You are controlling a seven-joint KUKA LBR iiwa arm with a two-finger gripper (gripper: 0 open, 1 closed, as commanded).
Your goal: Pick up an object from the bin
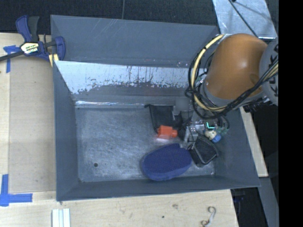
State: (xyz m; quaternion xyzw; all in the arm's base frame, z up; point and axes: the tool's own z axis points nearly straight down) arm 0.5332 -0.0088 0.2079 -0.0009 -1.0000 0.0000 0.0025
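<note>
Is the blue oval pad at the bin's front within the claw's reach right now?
Probably yes: the blue pad lies uncovered close by the claw; only a black thing crowds its right end.

Dark floor [165, 4], perhaps carpet.

One camera, overhead, slightly oblique, close on bin [64, 126]; arm [236, 65] enters from right.
</note>
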